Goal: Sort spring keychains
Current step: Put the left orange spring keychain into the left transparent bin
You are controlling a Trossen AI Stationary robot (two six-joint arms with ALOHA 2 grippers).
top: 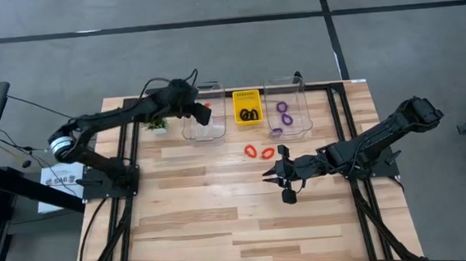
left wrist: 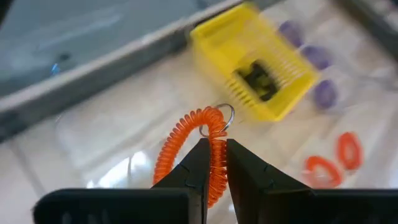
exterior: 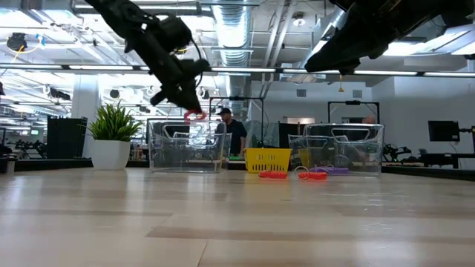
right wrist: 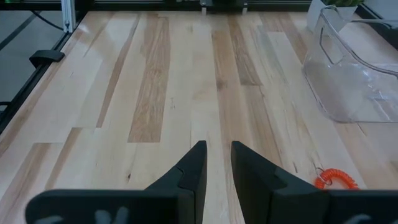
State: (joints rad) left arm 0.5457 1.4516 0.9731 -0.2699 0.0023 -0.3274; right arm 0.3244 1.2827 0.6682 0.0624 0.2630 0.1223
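My left gripper (top: 202, 110) hovers over the left clear bin (top: 203, 131) and is shut on a red spring keychain (left wrist: 186, 146). In the low view the keychain (exterior: 194, 115) hangs above that bin (exterior: 185, 152). My right gripper (right wrist: 217, 163) is above the bare table near the middle (top: 282, 176); it is open by a narrow gap and holds nothing. Two red keychains (top: 251, 151) (top: 267, 153) lie flat on the table. Black keychains (top: 248, 113) lie in the yellow bin (top: 246, 97). Purple ones (top: 283, 110) lie in the right clear bin (top: 301, 101). My left gripper pinches the red keychain's coil (left wrist: 217, 146) between its two fingers, just below the metal ring (left wrist: 225, 114). The fingers lie along the coil. The keychain is lifted clear of the table and the rest of its loop (left wrist: 168, 155) bulges out beside the fingers.
A small green plant in a white pot (top: 157, 123) stands left of the left clear bin. The three bins sit in a row along the far edge. The near half of the wooden table (top: 223, 222) shows only bare boards. A person (exterior: 231, 133) is in the room behind.
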